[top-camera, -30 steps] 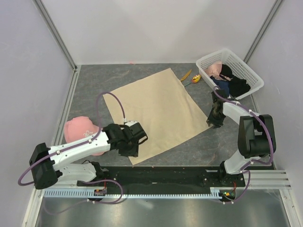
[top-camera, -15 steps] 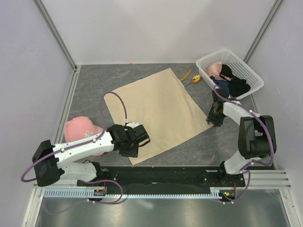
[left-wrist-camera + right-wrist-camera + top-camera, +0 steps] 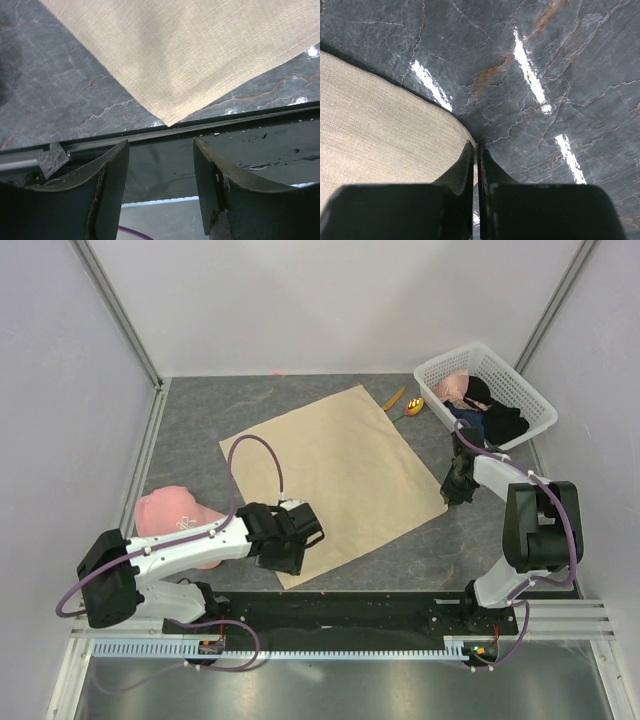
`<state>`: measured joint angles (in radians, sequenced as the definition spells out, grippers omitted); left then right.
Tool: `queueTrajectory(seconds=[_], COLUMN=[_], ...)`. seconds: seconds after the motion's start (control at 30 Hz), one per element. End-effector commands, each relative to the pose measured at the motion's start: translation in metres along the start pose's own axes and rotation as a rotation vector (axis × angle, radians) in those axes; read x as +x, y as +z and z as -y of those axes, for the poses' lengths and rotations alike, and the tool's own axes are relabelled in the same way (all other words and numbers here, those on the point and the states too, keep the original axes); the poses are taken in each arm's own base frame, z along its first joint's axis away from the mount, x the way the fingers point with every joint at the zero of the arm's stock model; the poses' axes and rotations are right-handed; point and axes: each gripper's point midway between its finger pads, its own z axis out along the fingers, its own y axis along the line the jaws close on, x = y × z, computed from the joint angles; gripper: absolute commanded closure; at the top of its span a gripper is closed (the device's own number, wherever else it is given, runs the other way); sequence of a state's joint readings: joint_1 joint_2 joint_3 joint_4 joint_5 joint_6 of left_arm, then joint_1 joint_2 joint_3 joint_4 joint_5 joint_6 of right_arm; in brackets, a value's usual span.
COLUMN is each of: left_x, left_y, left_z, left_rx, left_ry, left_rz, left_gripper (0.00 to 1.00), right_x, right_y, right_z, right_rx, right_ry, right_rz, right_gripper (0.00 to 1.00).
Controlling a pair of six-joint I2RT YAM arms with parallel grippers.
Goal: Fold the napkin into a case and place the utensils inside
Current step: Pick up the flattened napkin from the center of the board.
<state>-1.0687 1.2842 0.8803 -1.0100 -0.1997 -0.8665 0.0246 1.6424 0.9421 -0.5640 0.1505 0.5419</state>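
Now, my left gripper [image 3: 291, 562] hangs with jaws apart just short of the near corner of the napkin [image 3: 330, 470], which lies flat mid-table. I should drop lower and close on that corner alone. The knife [image 3: 394, 399] and spoon [image 3: 410, 407] lie beyond its far edge, beside the basket [image 3: 520, 390]. My right gripper [image 3: 457, 487] is pinched together on the right corner; I judge both corners should rise evenly. Only the wrist views show my left gap and the cloth at my right fingertips [image 3: 468, 150]; overhead hides both.
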Motion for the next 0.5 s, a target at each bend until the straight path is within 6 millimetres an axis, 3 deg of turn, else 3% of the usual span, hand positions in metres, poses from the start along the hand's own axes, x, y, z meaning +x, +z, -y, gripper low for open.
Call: queueTrajectory(seconds=[0.0,0.13,0.3,0.47], left_x=[-0.007,-0.002,0.0,-0.001], left_y=[0.006,0.01,0.023,0.03], left_z=[0.018,0.028,0.03,0.049], left_rx=[0.077,0.07,0.007,0.051], left_ry=[0.129,0.248,0.334,0.391], left_rz=[0.025,0.033,0.041,0.059], left_gripper=[0.38,0.4,0.43,0.43], right_x=[-0.011,-0.023,-0.023,-0.02], right_y=[0.004,-0.007,-0.008,-0.006], right_z=[0.017,0.012,0.009,0.005], right_rx=[0.036,0.012,-0.007,-0.027], right_ry=[0.014,0.013,0.003,-0.001], right_rz=[0.014,0.023,0.017,0.001], right_gripper=[1.0,1.0,1.0,1.0])
